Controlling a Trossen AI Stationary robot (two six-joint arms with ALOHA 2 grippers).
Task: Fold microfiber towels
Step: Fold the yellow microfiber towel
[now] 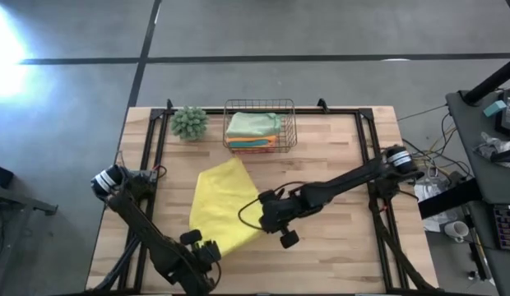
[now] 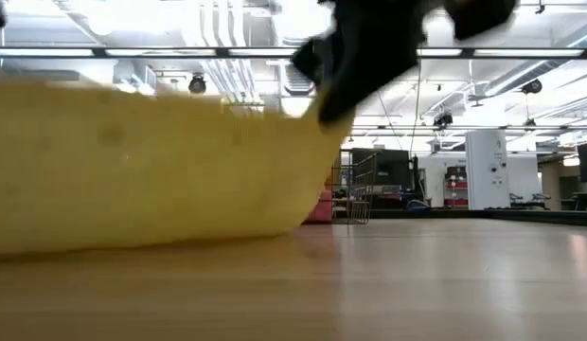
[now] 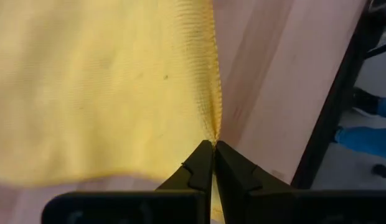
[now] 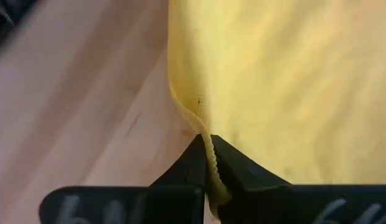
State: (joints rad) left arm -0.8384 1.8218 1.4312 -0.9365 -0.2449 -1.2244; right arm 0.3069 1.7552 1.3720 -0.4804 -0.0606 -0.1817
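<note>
Clamping yellow towel [image 1: 220, 204]: left claw [image 3: 213, 144], right claw [image 4: 205, 140] | wooden table [image 1: 337, 255] | grey floor [image 1: 321, 33]

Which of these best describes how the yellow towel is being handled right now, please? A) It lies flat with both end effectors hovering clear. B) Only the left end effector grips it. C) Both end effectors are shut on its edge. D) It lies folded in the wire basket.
C: the wrist views show the left end effector and the right end effector each pinching the yellow towel's hem.
</note>
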